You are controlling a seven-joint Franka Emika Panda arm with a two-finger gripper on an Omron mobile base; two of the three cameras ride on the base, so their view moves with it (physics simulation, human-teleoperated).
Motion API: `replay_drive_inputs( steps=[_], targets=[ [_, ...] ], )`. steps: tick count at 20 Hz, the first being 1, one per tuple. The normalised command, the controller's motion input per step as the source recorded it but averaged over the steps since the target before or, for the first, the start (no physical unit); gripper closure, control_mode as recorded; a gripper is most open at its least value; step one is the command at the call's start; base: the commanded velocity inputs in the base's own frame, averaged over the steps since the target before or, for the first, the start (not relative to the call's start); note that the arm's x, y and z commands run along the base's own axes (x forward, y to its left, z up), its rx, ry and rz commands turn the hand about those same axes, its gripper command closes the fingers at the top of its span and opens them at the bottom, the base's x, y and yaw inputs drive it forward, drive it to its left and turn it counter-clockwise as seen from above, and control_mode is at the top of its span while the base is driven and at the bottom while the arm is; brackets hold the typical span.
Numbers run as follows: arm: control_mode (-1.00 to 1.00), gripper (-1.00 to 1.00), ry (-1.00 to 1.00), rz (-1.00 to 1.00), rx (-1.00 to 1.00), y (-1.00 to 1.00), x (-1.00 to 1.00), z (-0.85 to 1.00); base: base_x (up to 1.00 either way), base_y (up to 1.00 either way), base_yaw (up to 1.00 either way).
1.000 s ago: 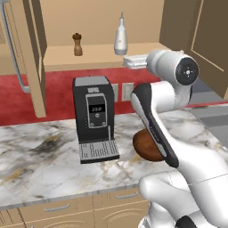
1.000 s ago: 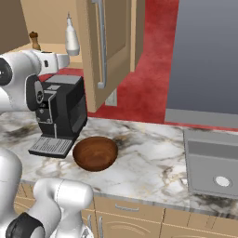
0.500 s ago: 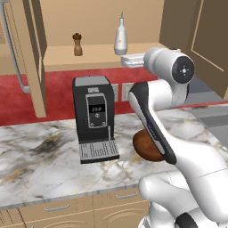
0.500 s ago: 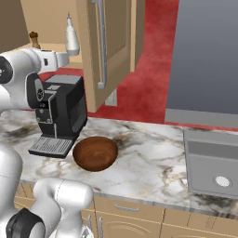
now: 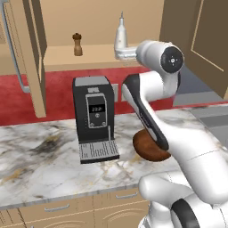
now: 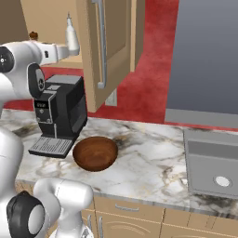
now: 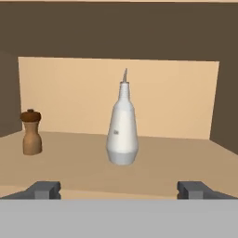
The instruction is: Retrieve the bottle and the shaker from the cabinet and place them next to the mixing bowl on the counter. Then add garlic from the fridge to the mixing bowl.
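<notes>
End effector released (fingers wide apart), facing the upright bottle on the cabinet shelf; shaker stands apart.

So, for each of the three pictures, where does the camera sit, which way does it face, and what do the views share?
Left base view: behind the arm's left, facing the open cabinet and coffee machine; white arm at right.
Right base view: behind the arm's right, facing the mixing bowl and counter; arm at left.
Hand view: on the hand, facing into the cabinet; open fingers at bottom.
All share the bottle and shaker.
</notes>
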Motion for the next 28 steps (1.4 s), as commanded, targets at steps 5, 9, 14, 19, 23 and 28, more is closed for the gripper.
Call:
replay_drive_inputs(
  steps=[5, 9, 14, 19, 23, 28],
  targets=[
    [-1.00, -1.00, 0.11, -0.06, 0.00, 0.07, 0.37, 0.26, 0.00, 0.00, 0.00],
    [-1.00, -1.00, 0.07, -0.02, 0.00, -0.01, 0.40, 0.04, 0.00, 0.00, 0.00],
    [-1.00, -1.00, 0.21, -0.08, 0.00, 0.00, 0.64, 0.13, 0.00, 0.00, 0.00],
    [-1.00, -1.00, 0.12, -0.10, 0.00, 0.09, 0.42, 0.08, 0.00, 0.00, 0.00],
    [-1.00, -1.00, 0.06, -0.05, 0.00, 0.14, 0.13, 0.11, 0.00, 0.00, 0.00],
    [-1.00, -1.00, 0.07, -0.02, 0.00, 0.04, 0.26, 0.04, 0.00, 0.00, 0.00]
  ],
)
